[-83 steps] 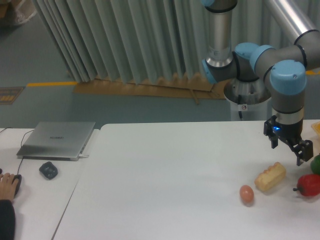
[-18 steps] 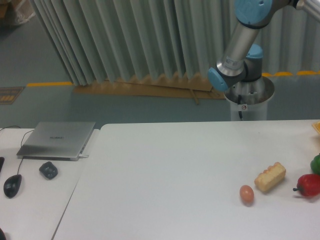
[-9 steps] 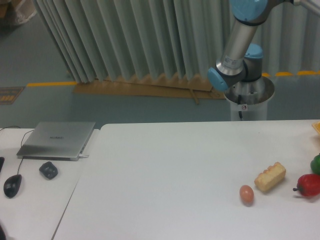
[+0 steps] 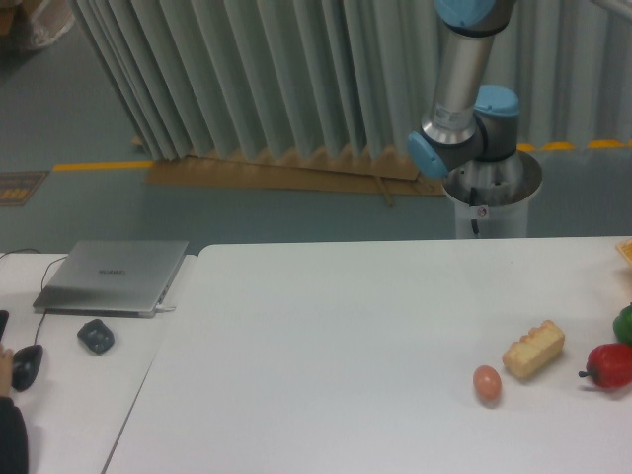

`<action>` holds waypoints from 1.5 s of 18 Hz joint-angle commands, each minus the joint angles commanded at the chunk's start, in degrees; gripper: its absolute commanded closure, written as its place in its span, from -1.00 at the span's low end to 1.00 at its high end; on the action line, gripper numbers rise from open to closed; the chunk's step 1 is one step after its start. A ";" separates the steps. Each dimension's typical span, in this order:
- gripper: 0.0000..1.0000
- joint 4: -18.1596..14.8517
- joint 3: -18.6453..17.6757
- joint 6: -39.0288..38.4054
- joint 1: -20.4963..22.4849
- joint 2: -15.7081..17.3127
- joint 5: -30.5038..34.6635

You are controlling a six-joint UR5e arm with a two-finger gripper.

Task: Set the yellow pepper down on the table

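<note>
The yellow pepper is out of view. A thin yellow-orange sliver [image 4: 627, 251] shows at the right edge of the frame, too little of it to say what it is. The white table [image 4: 346, 326] fills the lower middle and right. Only the upper links of my arm [image 4: 459, 79] show, rising from the base at the back right and leaving the frame at the top. The gripper itself is outside the picture.
On the table's right side lie a brown egg [image 4: 487, 383], a pale bread-like block [image 4: 534, 349], a red pepper [image 4: 610, 365] and a green object [image 4: 624, 324] cut by the edge. The left desk holds a laptop [image 4: 114, 276], a dark object [image 4: 96, 337] and a mouse [image 4: 27, 365].
The gripper, low over the table's right side 4.6 s ago, has moved out of the frame. Over the last second the arm link swung slightly left. A hand has reappeared by the mouse.
</note>
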 joint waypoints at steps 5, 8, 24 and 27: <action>0.11 0.35 0.26 -5.29 -2.65 0.09 -1.84; 0.11 4.46 0.79 -15.71 -6.32 -0.61 -4.91; 0.12 19.25 0.00 -36.06 -14.51 -6.85 -4.57; 0.12 19.16 -0.35 -36.06 -14.95 -8.52 -4.22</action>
